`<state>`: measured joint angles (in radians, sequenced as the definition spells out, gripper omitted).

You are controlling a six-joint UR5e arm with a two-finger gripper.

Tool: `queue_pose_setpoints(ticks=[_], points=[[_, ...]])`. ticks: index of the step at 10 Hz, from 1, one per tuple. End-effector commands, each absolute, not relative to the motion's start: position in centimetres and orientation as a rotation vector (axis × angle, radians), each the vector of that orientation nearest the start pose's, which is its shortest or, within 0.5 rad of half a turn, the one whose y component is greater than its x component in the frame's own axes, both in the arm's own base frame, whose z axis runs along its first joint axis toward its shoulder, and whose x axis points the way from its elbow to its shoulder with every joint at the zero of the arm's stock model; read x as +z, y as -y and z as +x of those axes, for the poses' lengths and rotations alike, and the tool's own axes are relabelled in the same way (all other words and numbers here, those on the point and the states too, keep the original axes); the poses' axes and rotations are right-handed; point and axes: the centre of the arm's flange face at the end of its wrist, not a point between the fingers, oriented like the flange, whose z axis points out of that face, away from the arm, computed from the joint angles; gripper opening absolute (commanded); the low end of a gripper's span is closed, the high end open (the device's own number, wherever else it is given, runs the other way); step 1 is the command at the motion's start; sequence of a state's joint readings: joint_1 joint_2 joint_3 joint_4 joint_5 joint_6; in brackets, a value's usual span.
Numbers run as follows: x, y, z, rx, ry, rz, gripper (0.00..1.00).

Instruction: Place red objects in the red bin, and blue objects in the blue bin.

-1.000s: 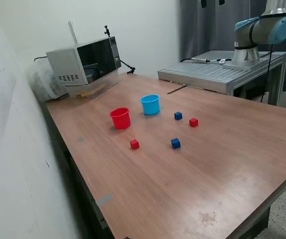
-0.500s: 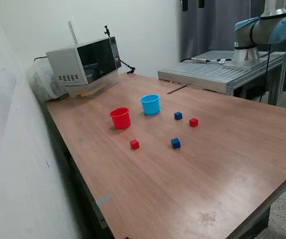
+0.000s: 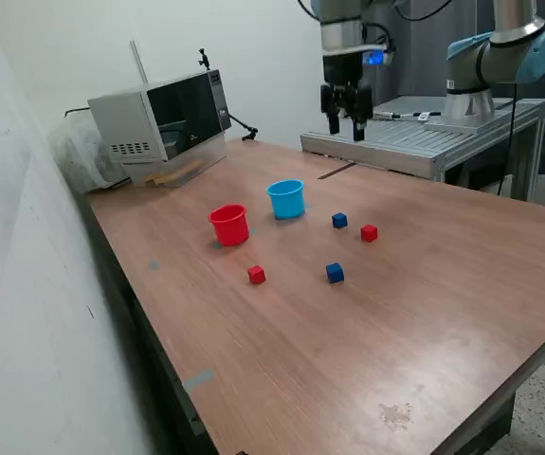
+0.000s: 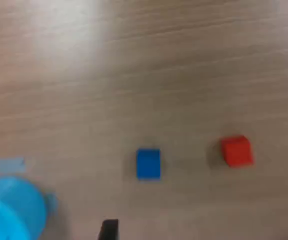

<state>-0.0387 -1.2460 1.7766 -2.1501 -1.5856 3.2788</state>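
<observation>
The red bin (image 3: 228, 225) and the light blue bin (image 3: 287, 199) stand upright side by side on the wooden table (image 3: 424, 313). A dark blue cube (image 3: 339, 220) and a red cube (image 3: 369, 232) lie to the exterior view's right of the blue bin. Another red cube (image 3: 256, 274) and another blue cube (image 3: 335, 273) lie nearer the camera. My gripper (image 3: 345, 121) hangs open and empty, high above the table to the exterior view's right of the blue bin. The wrist view shows a blue cube (image 4: 148, 163), a red cube (image 4: 237, 150), the blue bin (image 4: 11, 210) and my gripper (image 4: 204, 234).
A microwave (image 3: 158, 118) sits at the table's far corner by the wall. A raised metal platform (image 3: 414, 137) with a second arm's base (image 3: 495, 57) stands behind the table. The table's edge (image 3: 499, 379) runs along the exterior view's right.
My arm and gripper have come down into the exterior view from above. The cubes and both bins have not moved.
</observation>
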Motion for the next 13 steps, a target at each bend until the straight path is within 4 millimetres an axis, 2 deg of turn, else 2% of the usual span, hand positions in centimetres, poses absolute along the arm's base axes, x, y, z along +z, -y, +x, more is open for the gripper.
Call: queue_pose_setpoints(ticks=[1,2,3,5,7,9,13], points=[[18.3,10.5,-58.6,0.024,-2.413,-1.999,1.00],[17.3,10.0,-59.1,0.025,-2.421,-1.987,1.00],[16.6,8.4,-59.5,0.014,-2.444,-1.950,1.00],[15.5,8.0,-59.8,0.021,-2.453,-1.945,1.00],[14.0,6.6,-60.2,0.016,-2.475,-1.916,1.00],[13.1,6.6,-60.3,0.016,-2.476,-1.917,1.00],[12.5,6.6,-60.4,0.027,-2.483,-1.922,1.00]])
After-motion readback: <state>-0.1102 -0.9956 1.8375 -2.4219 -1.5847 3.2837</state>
